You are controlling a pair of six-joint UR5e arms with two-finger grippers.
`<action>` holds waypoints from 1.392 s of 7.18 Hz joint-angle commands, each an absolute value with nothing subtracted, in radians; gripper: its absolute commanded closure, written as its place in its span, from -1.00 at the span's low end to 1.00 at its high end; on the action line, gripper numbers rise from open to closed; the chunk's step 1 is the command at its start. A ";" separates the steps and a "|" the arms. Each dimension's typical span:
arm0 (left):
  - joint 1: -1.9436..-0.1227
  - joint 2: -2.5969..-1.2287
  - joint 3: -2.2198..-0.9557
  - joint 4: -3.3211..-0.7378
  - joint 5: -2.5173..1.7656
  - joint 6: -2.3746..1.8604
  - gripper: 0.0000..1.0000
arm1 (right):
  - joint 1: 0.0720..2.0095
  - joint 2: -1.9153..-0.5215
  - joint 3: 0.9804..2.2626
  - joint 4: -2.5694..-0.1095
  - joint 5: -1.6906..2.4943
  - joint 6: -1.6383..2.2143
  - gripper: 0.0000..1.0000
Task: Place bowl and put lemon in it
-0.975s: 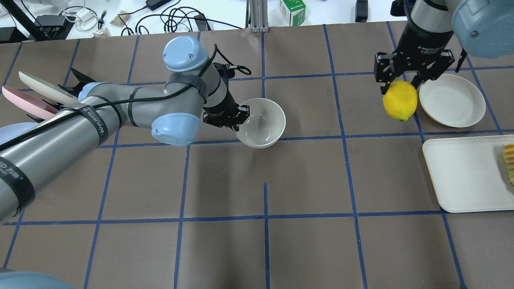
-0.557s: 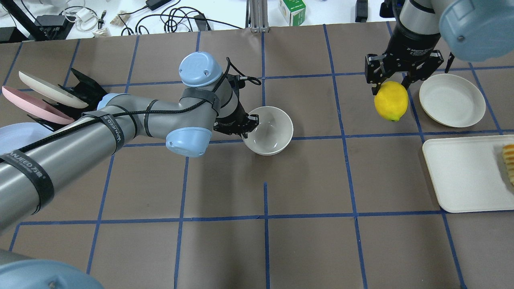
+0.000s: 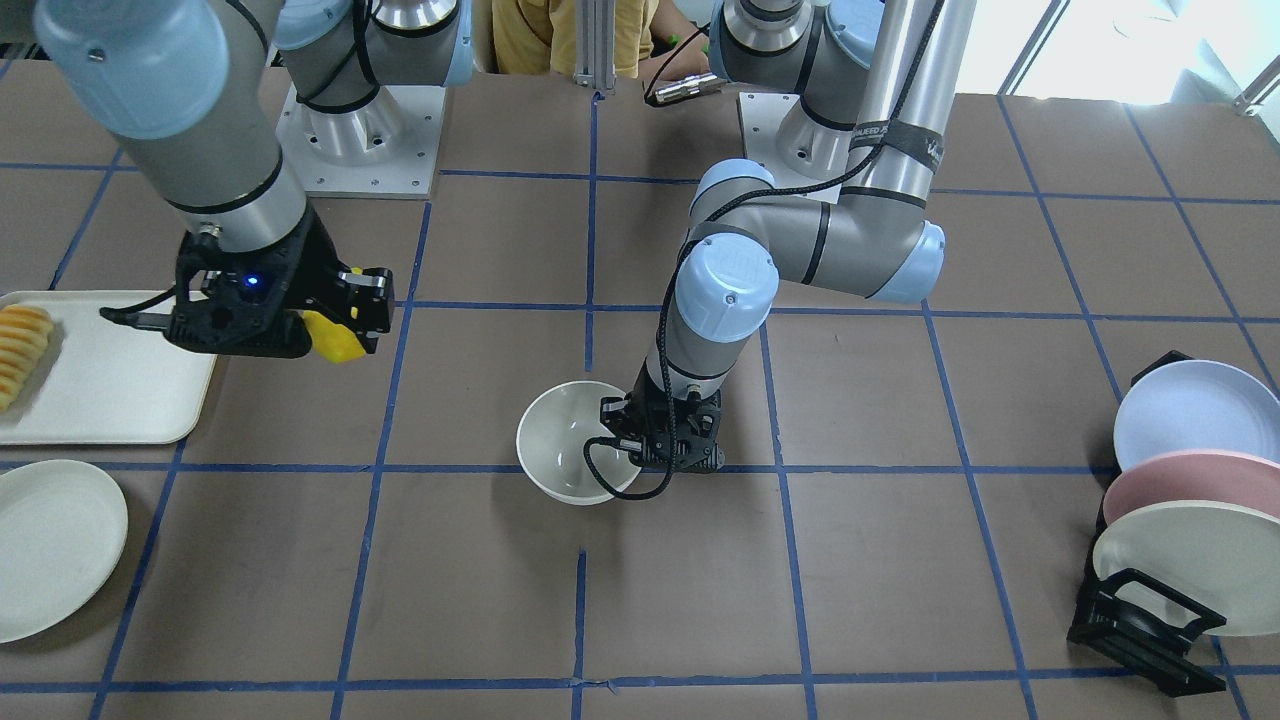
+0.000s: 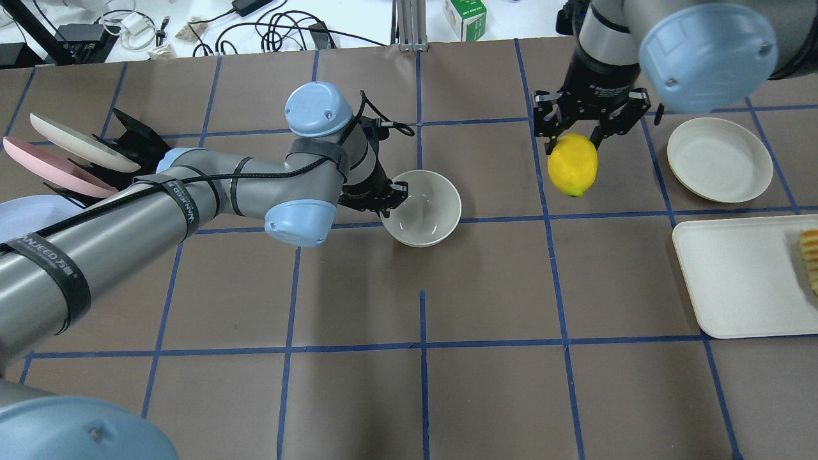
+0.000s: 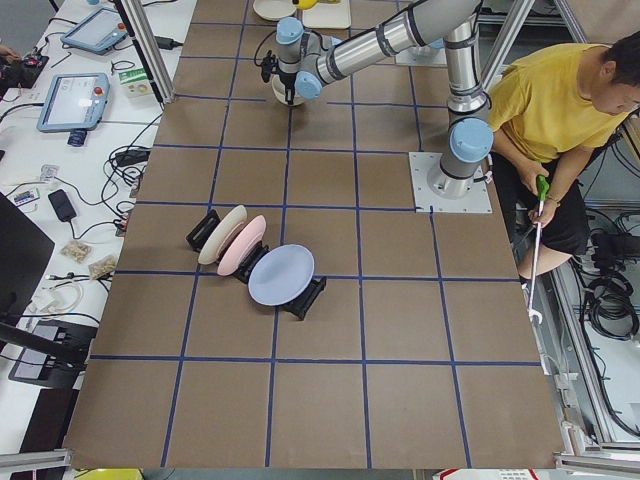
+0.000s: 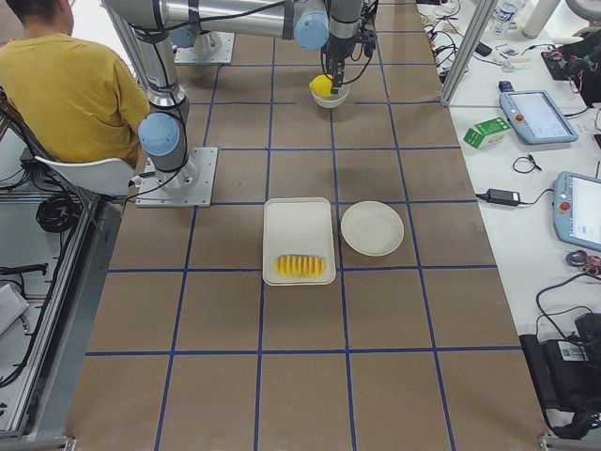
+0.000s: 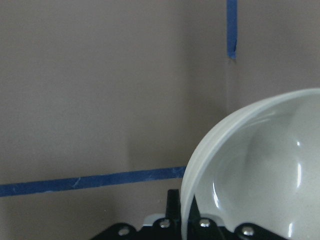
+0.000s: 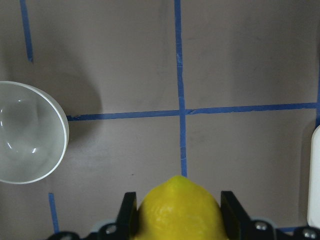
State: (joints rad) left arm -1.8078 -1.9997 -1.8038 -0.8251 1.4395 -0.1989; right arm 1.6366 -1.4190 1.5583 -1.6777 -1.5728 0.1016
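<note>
Fingers of left gripper [image 3: 632, 440]: pinched narrow on the rim of the bowl [image 3: 570, 445]. Fingers of right gripper [image 3: 345, 325]: clamped on the lemon [image 3: 338, 340].

Front-facing view: bowl upright and empty near the centre of the table [image 3: 800, 600]; whether it touches the table cannot be told. Lemon in the air, well apart from the bowl. Tray [image 3: 110, 400] with a ridged piece of bread and plate [image 3: 55, 545] at the lemon's end; rack [image 3: 1130, 620] of plates at the other.

Overhead view: left gripper on the bowl's left rim. Lemon hangs under the right gripper, between bowl and plate, apart from both.

Left wrist view: bowl's rim runs down between the jaws, one finger inside and one outside.

Right wrist view: lemon between both fingers, each touching its side; bowl at the left edge.

Side views: grips too small to judge.
</note>
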 commanded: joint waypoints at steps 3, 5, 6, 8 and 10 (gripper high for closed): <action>-1.731 -1.958 -1.783 -0.833 1.465 -0.187 -1.00 | 1.718 -1.391 1.571 -1.712 -1.534 0.130 1.00; -1.669 -1.849 -1.705 -1.052 1.476 -0.129 -1.00 | 1.755 -1.362 1.571 -1.782 -1.519 0.149 1.00; -1.625 -1.803 -1.624 -1.233 1.476 -0.054 -1.00 | 1.785 -1.329 1.569 -1.852 -1.491 0.173 1.00; -1.612 -1.690 -1.556 -1.452 1.546 -0.002 -1.00 | 1.857 -1.261 1.569 -1.975 -1.494 0.239 1.00; -1.602 -1.614 -1.545 -1.572 1.572 0.060 -1.00 | 1.881 -1.226 1.569 -1.986 -1.493 0.233 1.00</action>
